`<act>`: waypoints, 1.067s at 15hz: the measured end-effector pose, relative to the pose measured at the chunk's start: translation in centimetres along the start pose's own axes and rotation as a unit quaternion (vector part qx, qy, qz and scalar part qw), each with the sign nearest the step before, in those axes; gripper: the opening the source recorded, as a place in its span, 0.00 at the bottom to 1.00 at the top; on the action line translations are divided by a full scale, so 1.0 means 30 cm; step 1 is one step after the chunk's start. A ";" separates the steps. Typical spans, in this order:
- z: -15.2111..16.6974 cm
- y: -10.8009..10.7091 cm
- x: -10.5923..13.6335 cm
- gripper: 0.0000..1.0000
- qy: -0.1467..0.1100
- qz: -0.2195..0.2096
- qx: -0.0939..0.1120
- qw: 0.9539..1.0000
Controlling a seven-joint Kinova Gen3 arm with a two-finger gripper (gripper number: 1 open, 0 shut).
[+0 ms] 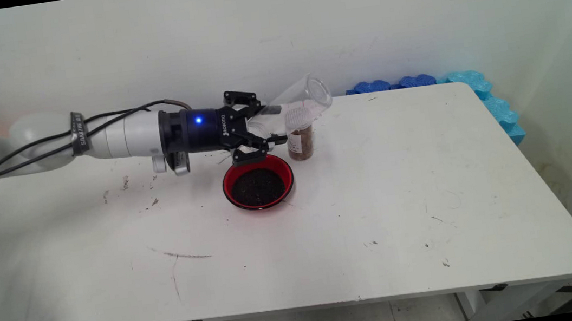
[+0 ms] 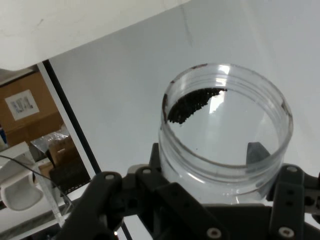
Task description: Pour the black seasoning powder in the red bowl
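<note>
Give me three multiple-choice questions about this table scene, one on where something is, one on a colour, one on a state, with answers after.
1. Where does the small capped jar of brown material stand?
A. Just right of the red bowl
B. At the table's near edge
C. On the blue foam

2. What colour is the bowl holding dark granules?
A. Blue
B. Red
C. White

3. How is the clear plastic jar in the black two-finger gripper?
A. Upright and capped
B. Lying on the table
C. Tipped, open, a few dark granules left inside

Answers: 1 A, it stands at the bowl's right rim. 2 B, its rim is red. 3 C, the hand view shows an open mouth with a small dark clump.
</note>
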 end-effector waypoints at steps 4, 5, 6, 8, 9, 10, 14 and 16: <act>0.001 0.001 0.005 0.00 0.005 0.046 0.010 0.999; 0.001 0.000 0.005 0.00 0.007 0.065 0.015 0.998; 0.001 0.001 0.005 0.00 0.009 0.083 0.019 0.996; 0.000 0.002 0.004 0.00 0.013 0.129 0.030 0.991; -0.001 0.003 0.002 0.00 0.014 0.151 0.035 0.988; -0.002 0.003 -0.001 0.00 0.015 0.176 0.041 0.983; -0.008 0.012 -0.027 0.00 0.011 0.280 0.054 0.958; -0.013 0.018 -0.041 0.00 0.012 0.323 0.057 0.945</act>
